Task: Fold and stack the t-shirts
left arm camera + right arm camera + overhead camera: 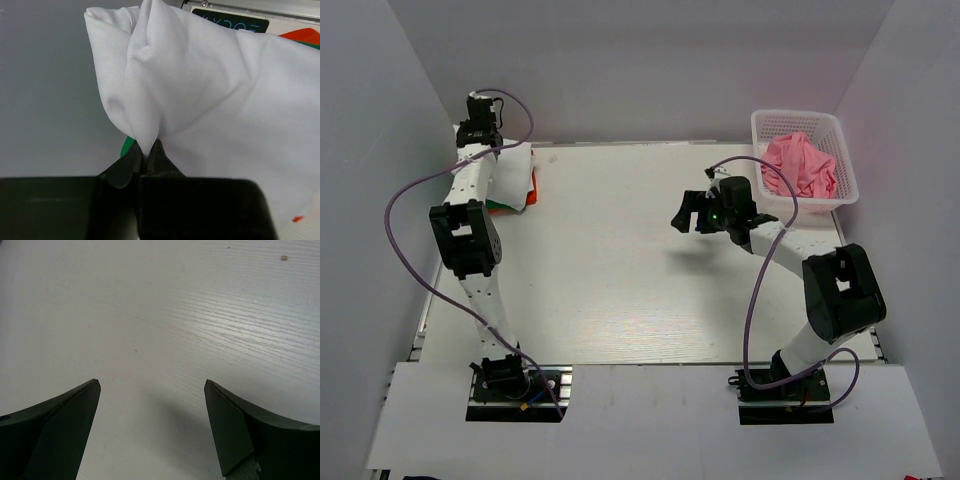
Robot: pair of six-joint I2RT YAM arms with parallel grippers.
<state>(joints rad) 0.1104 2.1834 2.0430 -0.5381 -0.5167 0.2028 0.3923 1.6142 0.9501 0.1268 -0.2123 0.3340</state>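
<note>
Firmly, white t-shirt (210, 100) pinched between left gripper (150, 152) jaws, bunched above.

The left gripper (480, 128) sits at a folded white t-shirt (513, 170) (orange and green beneath, seemingly); the right gripper (691, 217) hovers near a white plastic basket (790, 113) of crumpled pink t-shirts (800, 165).

A white wood-grain table (620, 300) filled the middle of the frame — pale grey walls (650, 70) closed it in at the top, left and right. Soft light left a faint sheen at lower centre.
</note>
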